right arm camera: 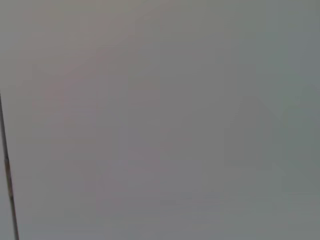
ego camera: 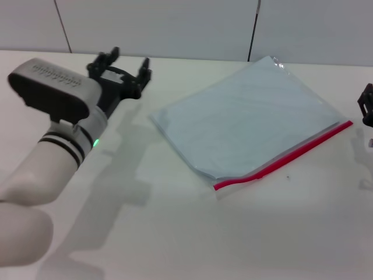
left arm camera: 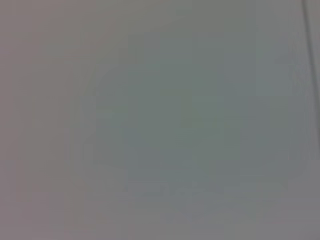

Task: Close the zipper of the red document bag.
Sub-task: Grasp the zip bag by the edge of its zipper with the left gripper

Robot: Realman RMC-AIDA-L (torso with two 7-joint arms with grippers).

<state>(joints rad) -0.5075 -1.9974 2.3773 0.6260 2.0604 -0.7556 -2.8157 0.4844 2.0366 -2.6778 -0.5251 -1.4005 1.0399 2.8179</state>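
- Red document bag (ego camera: 250,119) lies flat on desk (ego camera: 175,233), zipper (ego camera: 291,153) nearest me.
- My left gripper (ego camera: 125,65): jaws released, apart from bag.
- My right gripper (ego camera: 366,105): jaw state apparently indeterminable.

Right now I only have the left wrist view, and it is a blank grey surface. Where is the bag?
Observer: In the head view the red document bag lies flat on the white table, turned at an angle.
Operator: Which edge carries the zip?
Observer: The zipper runs along the long edge nearest the robot.
Operator: Is either arm on it?
Observer: No. The left gripper is raised well to the bag's left, fingers spread and empty.
Operator: And the right?
Observer: The right gripper barely shows at the head view's right edge, just beyond the zipper's far end, not touching it.
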